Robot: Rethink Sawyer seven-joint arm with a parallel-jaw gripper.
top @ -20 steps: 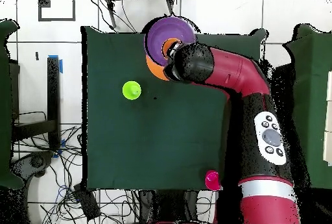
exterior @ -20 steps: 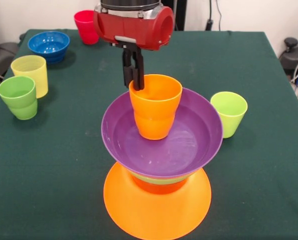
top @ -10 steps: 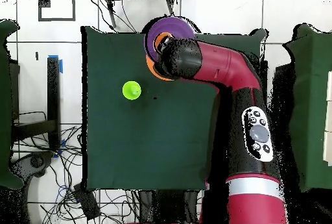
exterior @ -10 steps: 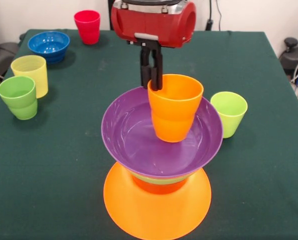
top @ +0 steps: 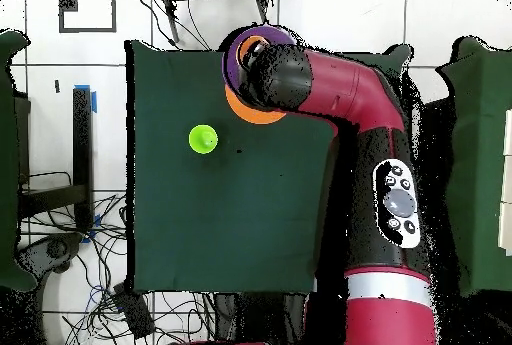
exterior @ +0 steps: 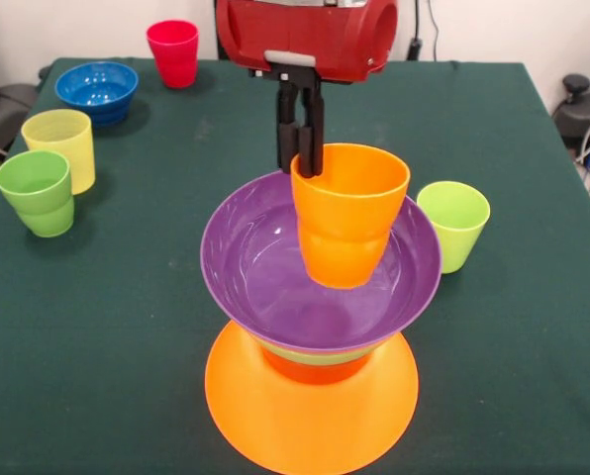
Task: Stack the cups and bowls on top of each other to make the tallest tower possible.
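Orange cup pinched by hand above purple bowl; green tablecloth.

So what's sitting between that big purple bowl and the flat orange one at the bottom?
In the front view, a green bowl and a red-orange bowl are sandwiched between the purple bowl and the orange base bowl.

Claw-held cup above stacked bowls
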